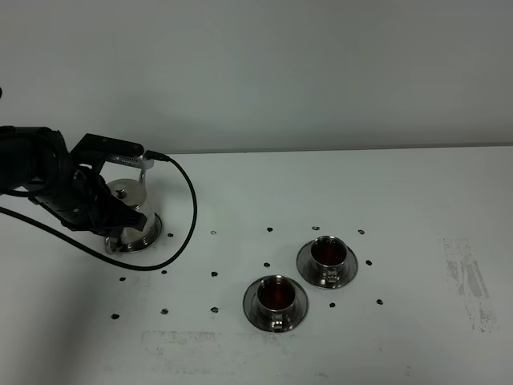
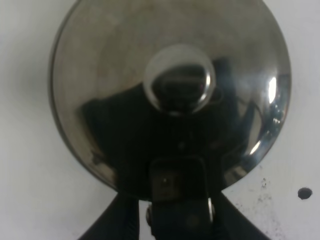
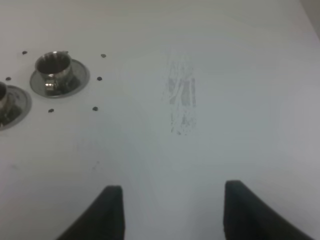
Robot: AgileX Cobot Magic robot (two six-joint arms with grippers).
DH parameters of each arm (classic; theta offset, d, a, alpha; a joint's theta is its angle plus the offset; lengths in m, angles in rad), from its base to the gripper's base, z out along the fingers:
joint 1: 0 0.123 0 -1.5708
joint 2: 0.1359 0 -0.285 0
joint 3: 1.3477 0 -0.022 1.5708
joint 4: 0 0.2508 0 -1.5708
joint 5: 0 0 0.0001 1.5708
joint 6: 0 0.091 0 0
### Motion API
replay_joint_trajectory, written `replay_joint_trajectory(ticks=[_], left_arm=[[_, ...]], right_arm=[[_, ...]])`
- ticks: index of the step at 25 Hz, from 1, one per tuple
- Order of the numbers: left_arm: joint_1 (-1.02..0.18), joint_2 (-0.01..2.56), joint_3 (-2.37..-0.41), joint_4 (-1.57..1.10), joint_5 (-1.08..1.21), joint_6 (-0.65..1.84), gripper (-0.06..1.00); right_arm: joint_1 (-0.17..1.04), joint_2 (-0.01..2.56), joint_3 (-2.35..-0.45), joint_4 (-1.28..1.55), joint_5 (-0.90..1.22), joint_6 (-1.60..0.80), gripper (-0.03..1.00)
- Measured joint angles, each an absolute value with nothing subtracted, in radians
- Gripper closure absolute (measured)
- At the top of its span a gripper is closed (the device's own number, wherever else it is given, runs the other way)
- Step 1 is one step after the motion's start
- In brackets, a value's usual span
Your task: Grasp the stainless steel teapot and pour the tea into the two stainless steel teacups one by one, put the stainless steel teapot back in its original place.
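Exterior high view: stainless steel teapot (image 1: 128, 216) stands upright at the left of the white counter (image 1: 337, 176), on a round steel coaster (image 1: 152, 238) whose rim shows under the flared base. Left gripper (image 1: 112, 215) is at the pot, black fingers against its body on the near side; whether the fingers are clamped on the pot or merely beside it cannot be told from this view. A black cable (image 1: 188, 200) loops from the arm across the counter beside the pot.

Left wrist view: looks straight down on the domed lid (image 2: 170, 95) with its round knob (image 2: 179, 80); the black handle mount (image 2: 177, 182) sits at the lid's edge. Gripper tips not resolved here.

Two stainless steel teacups, each on its saucer, well right of the pot: far teacup (image 1: 327, 253) and near teacup (image 1: 276, 295). Both hold dark reddish-brown liquid. Small black dots are scattered on the counter around them.

Right wrist view: right gripper (image 3: 168, 205) over bare counter, jaws spread wide, nothing between them. A grey scuff mark (image 3: 182, 97) lies ahead of it.
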State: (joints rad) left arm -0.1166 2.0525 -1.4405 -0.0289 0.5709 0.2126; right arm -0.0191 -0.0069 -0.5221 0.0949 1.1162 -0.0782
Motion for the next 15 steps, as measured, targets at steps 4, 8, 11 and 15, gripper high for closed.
replay_joint_trajectory(ticks=[4, 8, 11, 15], left_arm=[[-0.117, 2.016, -1.440, -0.029, 0.580, 0.213, 0.62], [-0.118, 1.956, -1.440, -0.029, 0.609, 0.213, 0.62], [-0.119, 1.907, -1.440, -0.029, 0.643, 0.213, 0.62], [-0.121, 1.811, -1.396, -0.029, 0.659, 0.213, 0.62]], right_arm=[[-0.019, -0.007, -0.522, 0.095, 1.116, -0.078, 0.52], [-0.019, -0.007, -0.522, 0.095, 1.116, -0.078, 0.52], [-0.019, -0.007, -0.522, 0.095, 1.116, -0.078, 0.52], [-0.019, -0.007, -0.522, 0.095, 1.116, -0.078, 0.52]])
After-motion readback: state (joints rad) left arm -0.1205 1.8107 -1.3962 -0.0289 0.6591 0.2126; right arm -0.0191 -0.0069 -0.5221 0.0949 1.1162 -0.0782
